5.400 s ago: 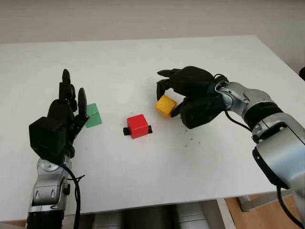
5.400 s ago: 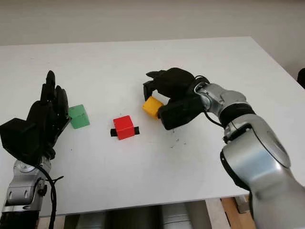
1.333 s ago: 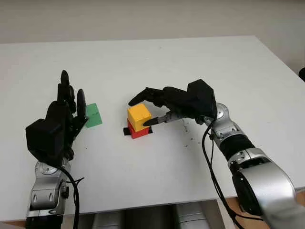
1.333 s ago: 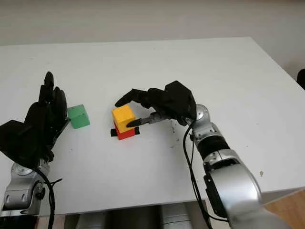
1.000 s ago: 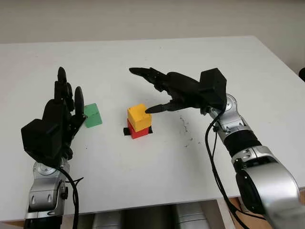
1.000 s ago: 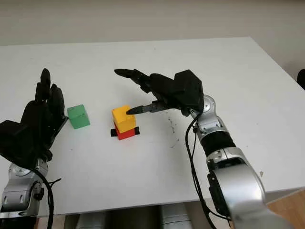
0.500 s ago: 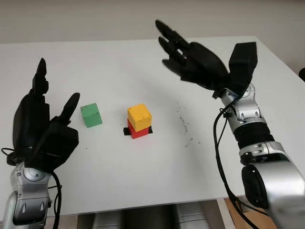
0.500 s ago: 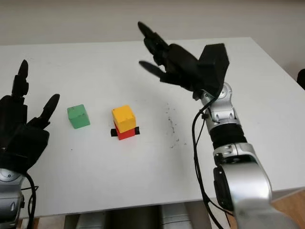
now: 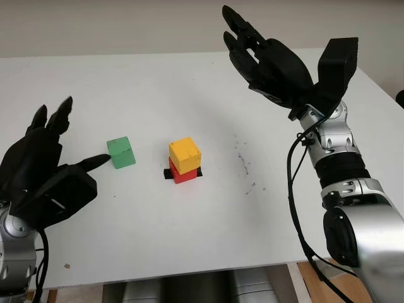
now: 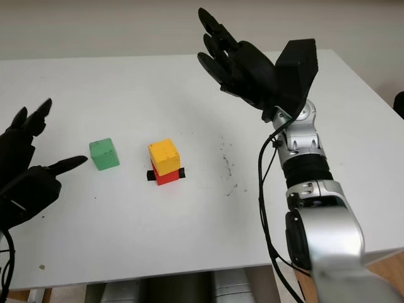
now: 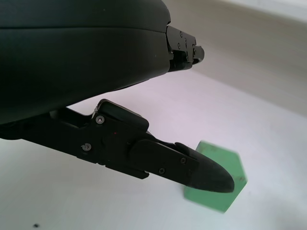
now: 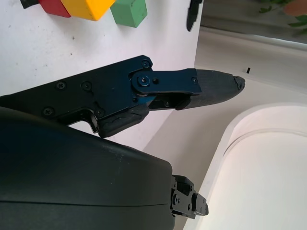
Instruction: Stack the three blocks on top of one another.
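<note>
The small yellow cube point(image 9: 185, 154) now sits on the small red cube point(image 9: 184, 175), which rests on a short black strip point(image 9: 169, 173) on the white table point(image 9: 189, 240). The right hand point(image 9: 278, 66) has let go and lifted well above the table, open and empty. The left hand point(image 9: 41, 173) has turned toward the green cube point(image 9: 120, 152), open, still well above the table and short of it. Two blocks are stacked; the green one likely goes next.
</note>
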Available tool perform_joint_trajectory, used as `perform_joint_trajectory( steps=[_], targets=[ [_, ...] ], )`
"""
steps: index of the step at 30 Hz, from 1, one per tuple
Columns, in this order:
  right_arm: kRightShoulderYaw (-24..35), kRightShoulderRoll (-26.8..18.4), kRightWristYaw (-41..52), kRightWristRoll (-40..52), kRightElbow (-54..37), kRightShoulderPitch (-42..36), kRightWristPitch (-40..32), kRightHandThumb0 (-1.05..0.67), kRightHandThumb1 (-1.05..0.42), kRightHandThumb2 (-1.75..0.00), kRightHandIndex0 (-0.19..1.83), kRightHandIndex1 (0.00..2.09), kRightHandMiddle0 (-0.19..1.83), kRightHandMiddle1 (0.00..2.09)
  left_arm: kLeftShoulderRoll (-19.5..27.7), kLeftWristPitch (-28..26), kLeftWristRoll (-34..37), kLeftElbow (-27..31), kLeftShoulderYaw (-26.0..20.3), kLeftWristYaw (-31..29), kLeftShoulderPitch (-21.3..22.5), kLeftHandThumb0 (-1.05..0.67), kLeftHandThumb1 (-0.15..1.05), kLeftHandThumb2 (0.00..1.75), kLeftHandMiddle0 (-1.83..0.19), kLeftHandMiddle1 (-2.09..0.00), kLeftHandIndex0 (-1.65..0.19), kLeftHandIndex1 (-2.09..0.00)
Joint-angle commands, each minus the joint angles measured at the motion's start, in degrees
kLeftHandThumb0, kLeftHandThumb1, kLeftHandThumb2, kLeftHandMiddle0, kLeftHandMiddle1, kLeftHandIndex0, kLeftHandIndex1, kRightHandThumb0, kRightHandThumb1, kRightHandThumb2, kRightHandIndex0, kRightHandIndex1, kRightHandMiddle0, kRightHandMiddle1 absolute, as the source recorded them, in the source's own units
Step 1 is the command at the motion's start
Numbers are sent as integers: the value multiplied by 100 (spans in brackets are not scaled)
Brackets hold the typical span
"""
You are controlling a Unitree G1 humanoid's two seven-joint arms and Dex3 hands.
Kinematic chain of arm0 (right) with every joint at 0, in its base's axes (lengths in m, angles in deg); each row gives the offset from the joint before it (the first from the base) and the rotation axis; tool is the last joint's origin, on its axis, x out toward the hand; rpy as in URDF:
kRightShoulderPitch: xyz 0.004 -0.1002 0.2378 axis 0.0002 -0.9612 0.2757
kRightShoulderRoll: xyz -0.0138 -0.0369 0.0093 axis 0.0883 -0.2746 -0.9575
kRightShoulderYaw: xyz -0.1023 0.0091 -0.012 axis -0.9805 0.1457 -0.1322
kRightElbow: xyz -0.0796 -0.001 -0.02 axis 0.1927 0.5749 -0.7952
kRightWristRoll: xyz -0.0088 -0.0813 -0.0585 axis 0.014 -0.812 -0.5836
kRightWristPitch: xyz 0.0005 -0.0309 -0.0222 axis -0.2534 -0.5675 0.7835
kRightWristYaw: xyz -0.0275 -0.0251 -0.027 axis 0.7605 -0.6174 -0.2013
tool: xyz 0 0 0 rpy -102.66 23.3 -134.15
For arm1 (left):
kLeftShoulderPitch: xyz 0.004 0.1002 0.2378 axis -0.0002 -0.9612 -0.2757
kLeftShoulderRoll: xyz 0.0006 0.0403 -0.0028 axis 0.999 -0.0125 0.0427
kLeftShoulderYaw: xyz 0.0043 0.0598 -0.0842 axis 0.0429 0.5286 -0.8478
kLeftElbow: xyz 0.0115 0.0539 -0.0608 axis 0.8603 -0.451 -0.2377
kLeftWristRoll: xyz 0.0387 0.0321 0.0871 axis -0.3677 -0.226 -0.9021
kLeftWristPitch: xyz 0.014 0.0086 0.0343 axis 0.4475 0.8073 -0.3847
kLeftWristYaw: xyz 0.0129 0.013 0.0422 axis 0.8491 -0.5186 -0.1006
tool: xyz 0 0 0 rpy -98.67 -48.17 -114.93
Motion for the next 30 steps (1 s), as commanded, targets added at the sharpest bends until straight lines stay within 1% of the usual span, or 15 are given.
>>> perform_joint_trajectory(
  steps=[1, 7, 12, 16, 20, 24, 30],
  targets=[
    [59, 14, -66, 41, 18, 149, 88, -82, -105, -34, -19, 0, -14, 6, 104, 7, -25, -105, 102, -71, 121, -95, 98, 5, 19, 0, 5, -3],
    [47, 24, -169, 32, -5, 124, 56, -82, -105, -33, -19, 0, -13, 6, 125, 41, -188, -443, 408, -79, 265, -100, 99, 6, 19, 0, 3, -5],
    [56, 41, -164, 51, 31, 111, 106, -80, -105, -31, -19, 0, -13, 6, 1, 76, -221, -635, 588, 63, 355, -97, 96, 5, 19, 0, -1, -7],
    [50, 50, -150, 48, 53, 99, 115, -80, -105, -32, -19, 0, -12, 6, -214, 100, -66, -822, 616, 276, 463, -99, 98, 6, 19, 0, -1, -6],
    [83, 64, -24, 114, 125, 106, 219, -79, -105, -32, -19, 0, -14, 5, -542, 397, 428, -1218, 447, 695, 629, -94, 94, 4, 19, 0, -7, -8],
    [75, 66, -56, 101, 123, 96, 232, -79, -105, -32, -19, 0, -14, 5, -591, 520, 447, -1539, 524, 1057, 755, -91, 93, 4, 19, 0, -10, -8],
    [48, 67, -123, 76, 36, 56, 160, -79, -105, -31, -19, 0, -14, 5, -545, 528, 265, -1899, 724, 1278, 1009, -88, 94, 5, 19, 0, -12, -7]
  ],
)
